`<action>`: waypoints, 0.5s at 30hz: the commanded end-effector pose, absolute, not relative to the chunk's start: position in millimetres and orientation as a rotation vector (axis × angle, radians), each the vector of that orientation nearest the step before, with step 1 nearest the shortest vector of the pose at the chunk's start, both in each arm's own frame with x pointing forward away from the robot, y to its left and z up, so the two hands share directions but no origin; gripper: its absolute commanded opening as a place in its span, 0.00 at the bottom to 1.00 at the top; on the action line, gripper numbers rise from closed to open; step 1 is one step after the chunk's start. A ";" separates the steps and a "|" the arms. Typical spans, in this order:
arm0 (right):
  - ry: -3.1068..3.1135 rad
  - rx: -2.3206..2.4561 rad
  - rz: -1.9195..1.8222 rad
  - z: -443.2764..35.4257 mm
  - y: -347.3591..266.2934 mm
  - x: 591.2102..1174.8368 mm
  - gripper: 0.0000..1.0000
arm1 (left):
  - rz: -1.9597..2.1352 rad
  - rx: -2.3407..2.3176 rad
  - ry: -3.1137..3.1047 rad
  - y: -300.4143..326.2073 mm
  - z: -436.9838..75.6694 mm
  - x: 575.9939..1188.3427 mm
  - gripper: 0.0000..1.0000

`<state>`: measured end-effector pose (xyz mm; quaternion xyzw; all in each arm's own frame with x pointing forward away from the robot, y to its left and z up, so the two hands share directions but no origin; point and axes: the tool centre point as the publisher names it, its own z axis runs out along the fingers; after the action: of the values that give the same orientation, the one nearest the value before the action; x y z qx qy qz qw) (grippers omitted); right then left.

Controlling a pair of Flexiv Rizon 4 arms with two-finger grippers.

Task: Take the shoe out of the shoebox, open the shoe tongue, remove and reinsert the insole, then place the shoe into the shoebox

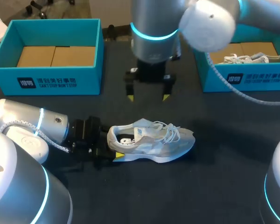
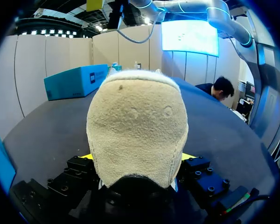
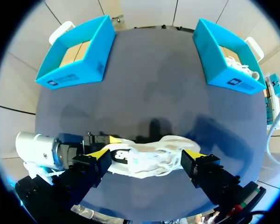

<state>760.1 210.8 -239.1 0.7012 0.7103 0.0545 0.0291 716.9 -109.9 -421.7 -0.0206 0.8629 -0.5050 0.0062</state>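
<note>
A light grey and white sneaker [image 1: 151,142] stands upright on its sole in the middle of the dark table, toe toward the right, laces loose. My left gripper [image 1: 112,148] comes in from the left and is shut on the shoe's heel. In the left wrist view the beige heel [image 2: 137,126] fills the space between the two fingers, whose yellow tips [image 2: 86,157] just show at its sides. My right gripper [image 1: 148,97] hangs open above the table just behind the shoe. In its wrist view the sneaker [image 3: 163,150] lies below and between its spread fingers [image 3: 99,154].
A blue shoebox [image 1: 46,79] stands open at the back left, showing only its cardboard floor. A second blue shoebox [image 1: 245,79] at the back right holds another shoe [image 1: 252,58]. Bare table lies in front of the sneaker.
</note>
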 end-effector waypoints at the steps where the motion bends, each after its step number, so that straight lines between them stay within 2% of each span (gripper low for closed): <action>1: 2.154 2.156 0.128 -258.0 238.8 749.0 1.00 | -1.576 -0.065 2.701 -110.5 -424.7 720.1 0.00; 15: 2.116 2.255 0.051 -270.7 245.9 733.6 1.00 | -1.576 -0.065 2.701 -110.5 -424.7 720.1 0.00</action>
<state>732.4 244.2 -269.9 0.7288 0.6840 0.0183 0.0250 716.8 -110.0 -421.6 -0.0206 0.8628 -0.5051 0.0062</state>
